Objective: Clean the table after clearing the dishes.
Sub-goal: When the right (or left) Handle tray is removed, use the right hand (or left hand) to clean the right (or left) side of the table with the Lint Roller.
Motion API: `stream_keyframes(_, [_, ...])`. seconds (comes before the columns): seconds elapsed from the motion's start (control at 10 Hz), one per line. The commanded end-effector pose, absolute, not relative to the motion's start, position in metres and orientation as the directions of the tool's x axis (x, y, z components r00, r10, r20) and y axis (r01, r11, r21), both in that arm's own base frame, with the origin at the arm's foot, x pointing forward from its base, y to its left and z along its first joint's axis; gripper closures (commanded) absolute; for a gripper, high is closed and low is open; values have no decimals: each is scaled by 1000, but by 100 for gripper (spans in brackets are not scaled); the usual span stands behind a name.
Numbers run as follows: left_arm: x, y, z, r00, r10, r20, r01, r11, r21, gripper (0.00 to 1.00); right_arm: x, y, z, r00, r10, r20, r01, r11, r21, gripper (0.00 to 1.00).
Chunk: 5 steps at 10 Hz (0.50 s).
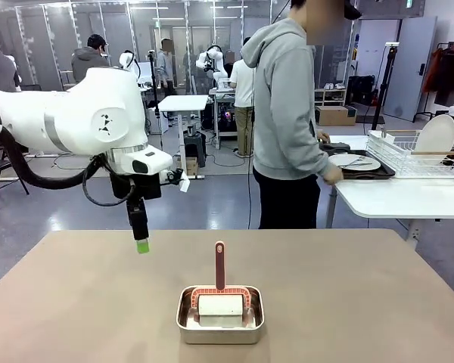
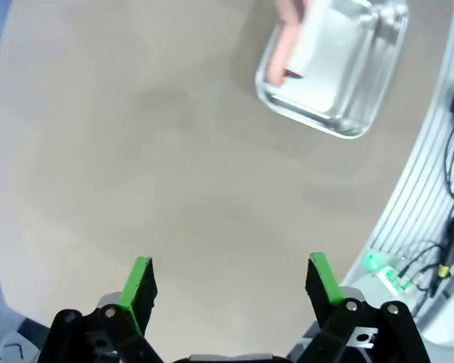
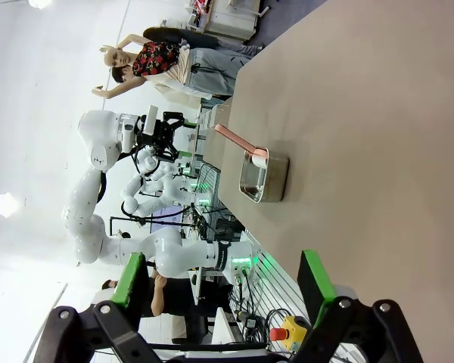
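The tan-brown rectangular worktop [image 1: 76,302] carries, around the middle of its near edge, a silver rectangular metal pan [image 1: 220,324] holding a white block and a red-framed tool [image 1: 220,281] with its handle pointing to the far side. A round white plate with cutlery [image 1: 354,162] sits on a dark brown tray [image 1: 384,170] on a white side worktop [image 1: 393,198] at the far right, well apart from the tan one. A person in a grey hoodie [image 1: 287,113] stands there, one hand [image 1: 332,175] at the tray. The left pincer [image 1: 142,243] hangs above the tan worktop, left of the pan, spread wide and empty. The right pincer [image 3: 223,280] is spread and empty too.
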<state>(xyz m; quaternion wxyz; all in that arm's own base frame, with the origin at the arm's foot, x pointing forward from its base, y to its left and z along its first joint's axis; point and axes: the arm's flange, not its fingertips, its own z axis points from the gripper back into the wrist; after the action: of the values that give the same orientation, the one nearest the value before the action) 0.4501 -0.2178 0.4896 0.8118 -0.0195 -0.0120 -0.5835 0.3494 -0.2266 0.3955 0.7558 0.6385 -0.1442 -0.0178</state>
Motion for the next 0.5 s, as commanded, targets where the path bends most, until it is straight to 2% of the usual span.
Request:
stream_keyframes(0.0, [432,-214,497,349,-931,104,936,352,9,0,348,-226,398,956,-210,203,-165,185,969,0])
stream_keyframes(0.1, [450,-218,490,319,-947,42,948,318,-18,0,348,-226,398,956,-210,203,-165,185,969,0])
stream_keyframes(0.4, [450,-218,490,319,-947,42,948,318,-18,0,348,-226,398,956,-210,203,-165,185,969,0])
